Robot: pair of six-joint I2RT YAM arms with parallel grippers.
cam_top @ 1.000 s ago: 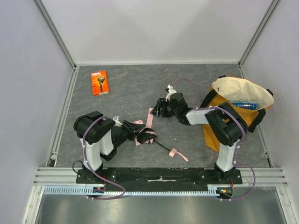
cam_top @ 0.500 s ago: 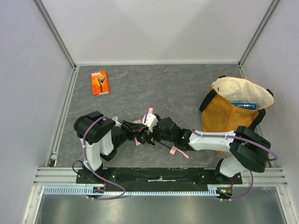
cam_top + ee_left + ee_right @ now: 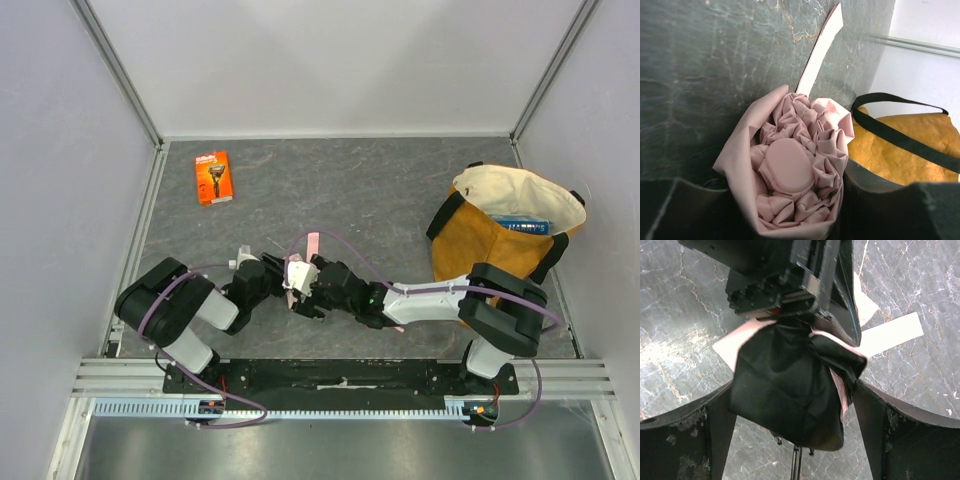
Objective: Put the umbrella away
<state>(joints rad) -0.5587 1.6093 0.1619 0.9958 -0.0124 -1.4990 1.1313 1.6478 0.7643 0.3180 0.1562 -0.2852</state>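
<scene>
Reaching across from its own side of the tabletop [image 3: 400,190], the right arm had come in on the umbrella [image 3: 790,165] within the last second. Its right fingers [image 3: 680,445] had spread from partly open to wide apart. They stood on either side of the dark underside of the bundled canopy, with a gap showing on the one side and the fabric close to the other. No grip was made.

The left fingers [image 3: 875,210] were about half closed and pressed against the bunched pink fabric on both sides, holding it. The left arm had swung outward to its own side and carried the bundle a little with it.

The umbrella was found low over the tabletop near the middle, between the two wrists and well apart from the tote bag [image 3: 490,250]. Its closure strap [image 3: 822,55] trailed loose on the surface. The shaft and handle could be made out only in part under the right arm.

Assessment: the right arm was placed to take or gather the canopy. Nothing was yet put away, and the loose strap suggests the canopy was unsecured.
</scene>
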